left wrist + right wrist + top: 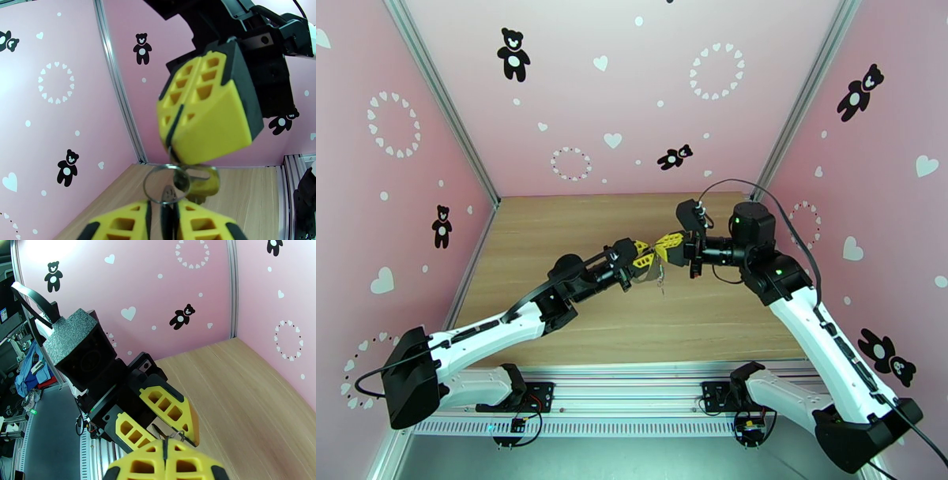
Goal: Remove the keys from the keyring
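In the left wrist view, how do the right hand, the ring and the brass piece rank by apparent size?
1. Right hand, by far the largest, though it is close to the camera.
2. Ring and brass piece: nearly alike, so not ranked.

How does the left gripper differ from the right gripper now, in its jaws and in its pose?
The right gripper has its jaws pressed together on the top of the keyring; the left gripper has its jaws slightly apart, a thin dark piece between them. The left gripper reaches in from the left, the right gripper from the right. Both are yellow and black and meet above the table.
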{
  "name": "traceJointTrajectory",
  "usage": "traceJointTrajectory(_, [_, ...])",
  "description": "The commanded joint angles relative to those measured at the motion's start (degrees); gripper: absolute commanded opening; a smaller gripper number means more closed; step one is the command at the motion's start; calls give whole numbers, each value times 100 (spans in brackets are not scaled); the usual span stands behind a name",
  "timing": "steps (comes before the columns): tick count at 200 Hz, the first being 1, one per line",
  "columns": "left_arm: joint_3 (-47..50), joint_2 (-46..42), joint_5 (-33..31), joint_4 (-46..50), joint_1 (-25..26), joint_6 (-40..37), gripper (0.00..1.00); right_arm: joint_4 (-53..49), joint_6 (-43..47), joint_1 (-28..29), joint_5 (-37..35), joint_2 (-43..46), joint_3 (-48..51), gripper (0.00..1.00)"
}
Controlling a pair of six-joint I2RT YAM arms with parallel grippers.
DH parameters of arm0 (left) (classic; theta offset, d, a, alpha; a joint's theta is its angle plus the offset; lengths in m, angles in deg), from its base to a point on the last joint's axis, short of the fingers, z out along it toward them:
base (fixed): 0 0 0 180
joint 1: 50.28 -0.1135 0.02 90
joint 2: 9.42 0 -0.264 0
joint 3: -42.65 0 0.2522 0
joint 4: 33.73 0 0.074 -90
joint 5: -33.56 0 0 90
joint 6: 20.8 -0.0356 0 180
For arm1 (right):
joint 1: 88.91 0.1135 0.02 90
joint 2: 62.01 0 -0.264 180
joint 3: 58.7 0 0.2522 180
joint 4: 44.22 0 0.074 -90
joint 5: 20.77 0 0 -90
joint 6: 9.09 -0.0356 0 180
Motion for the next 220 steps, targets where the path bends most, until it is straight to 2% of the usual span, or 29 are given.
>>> traceJointTrajectory(1, [-99, -72, 87, 67, -48, -86, 21, -57, 0, -24, 151, 4, -133, 0])
traceJointTrajectory(83, [-255, -148, 553, 227, -48, -91, 32, -6, -48, -24, 319, -33, -133, 0])
traceJointTrajectory(136, [-652, -512, 1092, 1537, -48, -488, 32, -340, 172, -24, 302, -57, -170, 0])
traceJointTrajectory(175, [-1055, -360, 1249, 2299, -48, -822, 30, -303, 181, -24, 434, -95, -172, 0])
traceJointTrajectory(220, [-1180, -282, 1338, 2581, -84, -927, 29, -338, 232, -24, 401, -36, -189, 0])
